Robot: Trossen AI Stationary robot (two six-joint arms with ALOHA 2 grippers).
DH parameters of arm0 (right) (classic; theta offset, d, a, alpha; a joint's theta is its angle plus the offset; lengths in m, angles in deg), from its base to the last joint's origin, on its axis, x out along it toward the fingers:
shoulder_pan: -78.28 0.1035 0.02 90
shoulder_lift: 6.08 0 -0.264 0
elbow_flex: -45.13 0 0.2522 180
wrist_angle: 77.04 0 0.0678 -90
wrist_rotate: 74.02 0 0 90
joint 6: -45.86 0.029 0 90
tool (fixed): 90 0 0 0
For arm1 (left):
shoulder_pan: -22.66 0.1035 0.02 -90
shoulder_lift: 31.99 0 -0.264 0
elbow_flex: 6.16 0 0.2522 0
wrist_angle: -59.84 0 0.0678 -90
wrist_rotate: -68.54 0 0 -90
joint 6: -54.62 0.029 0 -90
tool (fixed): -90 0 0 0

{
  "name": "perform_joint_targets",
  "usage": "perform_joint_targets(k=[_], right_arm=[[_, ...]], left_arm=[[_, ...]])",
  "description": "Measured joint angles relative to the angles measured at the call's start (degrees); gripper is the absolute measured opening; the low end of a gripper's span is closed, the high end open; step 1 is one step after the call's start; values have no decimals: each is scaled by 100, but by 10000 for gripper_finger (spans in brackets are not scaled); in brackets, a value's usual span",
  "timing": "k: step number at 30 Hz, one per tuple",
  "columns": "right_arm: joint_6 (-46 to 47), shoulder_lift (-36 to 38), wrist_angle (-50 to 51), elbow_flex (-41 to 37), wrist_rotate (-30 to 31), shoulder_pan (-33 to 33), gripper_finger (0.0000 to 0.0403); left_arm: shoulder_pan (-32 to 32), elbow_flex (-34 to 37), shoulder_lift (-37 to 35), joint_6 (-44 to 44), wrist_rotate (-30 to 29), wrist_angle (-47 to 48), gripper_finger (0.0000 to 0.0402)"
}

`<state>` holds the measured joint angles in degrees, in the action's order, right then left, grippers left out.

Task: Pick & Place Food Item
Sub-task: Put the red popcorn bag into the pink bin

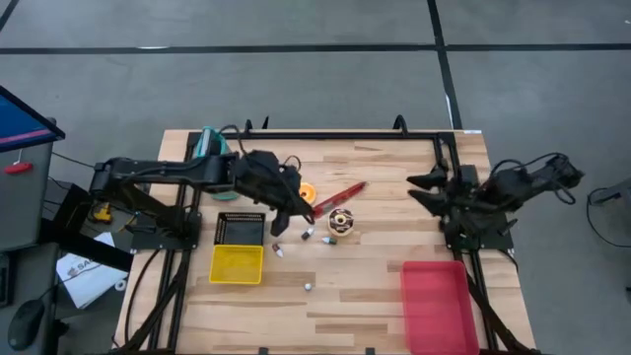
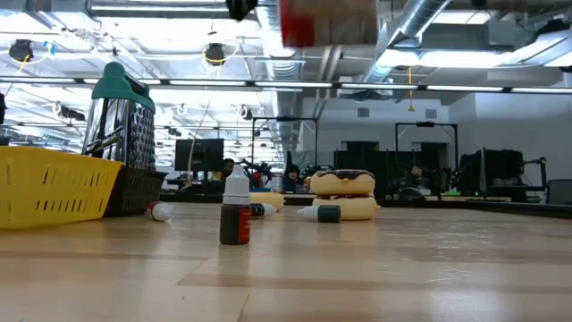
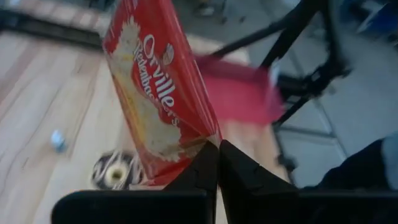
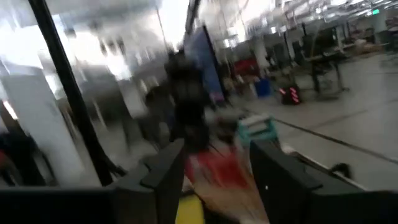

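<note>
The left end effector (image 3: pixel 217 158) pinches a flat, shiny red popcorn bag (image 3: pixel 158 93) by its bottom edge, up above the middle of the wooden tabletop (image 1: pixel 375 296). The right end effector (image 1: pixel 422 187) has its fingers apart and holds nothing. A round chocolate donut (image 1: pixel 340 221) sits under the bag. The yellow basket (image 1: pixel 237 264) and red bin (image 1: pixel 437 304) hold nothing.

Left fingers (image 3: pixel 217 163) pinched; right fingers (image 4: pixel 171 165) seemingly apart
</note>
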<state>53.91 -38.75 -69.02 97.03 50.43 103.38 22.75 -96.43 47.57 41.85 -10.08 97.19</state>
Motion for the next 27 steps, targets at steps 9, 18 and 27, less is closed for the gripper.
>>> perform_joint_targets(k=[9, 18, 27], right_arm=[[-285, -1369, 2234, 2072, 736, -17, 240], [-166, -2074, 2646, 2544, 294, -303, 256], [103, -2284, 2630, 2542, -439, -860, 256]], left_arm=[[-110, -258, 61, -169, 144, -280, 0], [-313, -252, 114, -171, 138, -573, 0], [-579, -252, 113, -169, 131, -745, 0]])
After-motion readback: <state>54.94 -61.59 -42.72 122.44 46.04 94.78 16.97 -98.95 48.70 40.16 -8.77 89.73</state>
